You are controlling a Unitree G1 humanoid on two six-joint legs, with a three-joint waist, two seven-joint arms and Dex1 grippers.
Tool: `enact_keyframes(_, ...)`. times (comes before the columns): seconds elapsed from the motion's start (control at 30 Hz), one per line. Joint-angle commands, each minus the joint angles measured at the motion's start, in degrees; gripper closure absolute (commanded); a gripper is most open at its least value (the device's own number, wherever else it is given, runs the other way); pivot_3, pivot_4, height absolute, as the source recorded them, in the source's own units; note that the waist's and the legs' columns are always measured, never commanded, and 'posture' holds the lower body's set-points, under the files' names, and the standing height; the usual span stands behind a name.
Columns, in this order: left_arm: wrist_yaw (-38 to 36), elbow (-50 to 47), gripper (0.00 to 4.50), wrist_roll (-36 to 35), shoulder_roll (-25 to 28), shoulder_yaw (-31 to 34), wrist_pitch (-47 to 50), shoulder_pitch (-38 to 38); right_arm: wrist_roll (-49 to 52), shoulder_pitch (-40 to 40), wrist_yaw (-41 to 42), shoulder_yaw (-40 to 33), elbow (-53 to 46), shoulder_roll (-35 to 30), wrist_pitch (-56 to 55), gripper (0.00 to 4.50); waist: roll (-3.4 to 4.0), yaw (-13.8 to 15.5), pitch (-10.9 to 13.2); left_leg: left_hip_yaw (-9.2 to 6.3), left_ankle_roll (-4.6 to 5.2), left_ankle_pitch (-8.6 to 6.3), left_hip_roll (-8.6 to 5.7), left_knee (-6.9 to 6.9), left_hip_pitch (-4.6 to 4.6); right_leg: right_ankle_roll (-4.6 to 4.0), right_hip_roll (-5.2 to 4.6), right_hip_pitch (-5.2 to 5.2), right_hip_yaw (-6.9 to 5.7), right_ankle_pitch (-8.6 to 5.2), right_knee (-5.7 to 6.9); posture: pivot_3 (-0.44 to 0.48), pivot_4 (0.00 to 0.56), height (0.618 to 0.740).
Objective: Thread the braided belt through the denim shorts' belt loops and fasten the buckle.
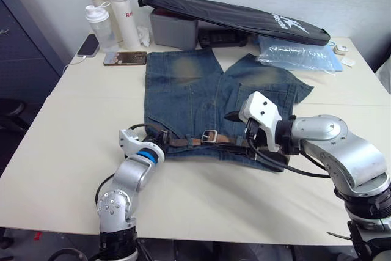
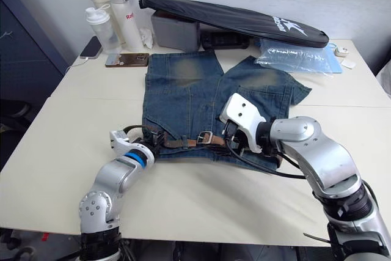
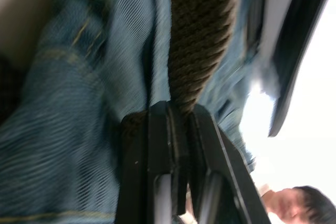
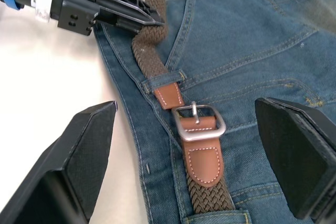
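Left jaws (image 4: 149, 17) clenched on the braided belt (image 4: 157, 51); right jaws (image 4: 186, 145) released, spread wide, holding nothing.

Left eye view: beige tabletop (image 1: 73, 145) against a pale wall. Denim shorts (image 1: 195, 96) lie flat at centre, waistband toward the robot, legs pointing to 12 o'clock. Belt runs along the waistband, silver buckle (image 1: 210, 136) about mid-waist. At 11 o'clock from the shorts: three bottles (image 1: 113, 19), two phones (image 1: 125, 58) just in front of them. At 12 o'clock: grey box (image 1: 174, 29) under a long black bag (image 1: 238, 19); contents of the box can't be made out. At 1 o'clock: clear plastic packet (image 1: 296, 53). Left gripper at the waistband's left end, right gripper over its right part.

Right eye view: same layout, nothing extra.

Left wrist view: the two black fingers (image 3: 157, 145) pinch the brown braid, which lies on blue denim. A person's head shows at the frame edge, blurred.

Right wrist view: right fingertip pads (image 4: 86, 145) far apart, hovering either side of the buckle, touching nothing that I can see. Tan leather tab passes through the buckle frame, prong across it. One belt loop (image 4: 164, 80) crosses the belt just past the buckle. Beyond it the belt curves up off the denim into the left gripper.
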Motion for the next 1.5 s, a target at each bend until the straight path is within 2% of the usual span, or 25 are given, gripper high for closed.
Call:
enact_keyframes(0.03, -0.8, 1.5, 4.50, -1.6, 0.3, -2.5, 3.4, -2.2, 1.5, -0.6, -0.6, -2.5, -3.1, -0.9, 0.7, 0.04, 0.00, 0.3, 0.0, 0.00, 0.00, 0.00, -0.01, 0.00, 0.00, 0.00, -0.02, 0.00, 0.00, 0.00, 0.00, 0.000, 0.150, 0.740)
enact_keyframes(0.53, -0.2, 4.9, 4.50, -5.1, 2.9, -4.7, 12.3, -8.0, 3.4, 1.5, -2.2, -3.3, -5.2, -1.8, 1.9, 0.04, 0.01, 1.0, 0.0, -0.01, 0.02, -0.01, -0.04, -0.02, -0.02, 0.00, -0.05, -0.01, -0.03, 0.00, -0.03, 0.000, 0.150, 0.740)
enact_keyframes(0.6, 0.3, 4.4, 3.68, -5.8, 3.7, -3.9, 12.1, -8.4, 3.4, 1.7, -2.2, -3.3, -5.3, -2.0, 1.7, 0.00, 0.02, 1.0, 0.0, -0.01, 0.02, -0.01, -0.03, -0.02, -0.02, 0.00, -0.05, -0.01, -0.03, 0.00, -0.03, 0.000, 0.150, 0.740)
enact_keyframes(0.7, 0.3, 3.3, 2.69, -9.5, 7.1, -3.0, 13.7, -9.0, 3.6, 1.9, -2.0, -3.3, -5.2, -2.4, 1.2, 0.00, 0.01, 0.9, 0.0, -0.01, 0.02, -0.01, -0.04, -0.03, -0.02, 0.00, -0.06, -0.02, -0.02, 0.00, -0.04, 0.000, 0.150, 0.740)
enact_keyframes(0.9, -2.3, 2.6, 0.03, -20.3, 21.2, -3.3, 21.0, -8.6, 3.8, 2.1, -0.4, -2.7, -4.6, -3.7, -0.2, 0.00, 0.04, 0.6, 0.0, 0.00, -0.02, -0.01, 0.05, -0.11, 0.01, -0.01, -0.03, -0.08, -0.03, 0.00, 0.00, 0.000, 0.150, 0.740)
enact_keyframes(1.07, -15.3, 3.4, 0.03, -22.9, 35.7, -5.3, 32.8, -9.8, 2.6, 2.7, 1.5, -1.6, -4.3, -5.6, -2.5, 0.00, 0.08, 0.5, 0.0, 0.02, -0.06, -0.01, 0.01, -0.21, 0.03, -0.11, -0.14, -0.12, -0.07, -0.06, 0.02, 0.000, 0.150, 0.740)
enact_keyframes(1.23, -33.4, 3.1, 0.03, -21.8, 49.9, -7.0, 45.3, -16.9, 0.7, 3.4, 3.1, -0.3, -4.0, -7.3, -6.2, 0.00, 0.02, 0.6, 0.1, -0.02, -0.09, -0.03, -0.01, -0.33, 0.02, -0.42, -0.22, -0.17, -0.14, -0.22, 0.01, 0.000, 0.150, 0.740)
enact_keyframes(1.37, -57.6, -0.5, 0.03, -11.3, 57.2, -5.1, 54.8, -26.7, -4.5, 4.6, 3.1, 3.7, -4.0, -8.7, -12.0, 0.00, 0.03, 0.5, 0.1, 0.09, -0.16, 0.02, -0.07, -0.63, -0.03, -0.72, -0.30, -0.40, -0.15, -0.38, 0.01, 0.000, 0.150, 0.740)
enact_keyframes(1.47, -73.5, -1.0, 0.03, -5.0, 60.3, -4.2, 55.7, -31.8, -11.4, 5.5, 1.9, 8.6, -3.3, -8.6, -17.8, 0.00, 0.08, 0.4, 0.0, 0.20, -0.23, 0.07, -0.10, -0.87, -0.03, -0.73, -0.32, -0.59, -0.13, -0.38, 0.06, 0.000, 0.150, 0.740)
enact_keyframes(1.5, -78.8, -1.4, 0.00, -0.9, 61.4, -4.7, 54.0, -33.1, -13.3, 5.7, 1.4, 9.9, -3.0, -8.4, -19.3, 0.27, 0.09, 0.4, 0.0, 0.26, -0.29, 0.10, -0.09, -0.89, -0.06, -0.73, -0.29, -0.73, -0.10, -0.38, 0.12, 0.000, 0.150, 0.740)
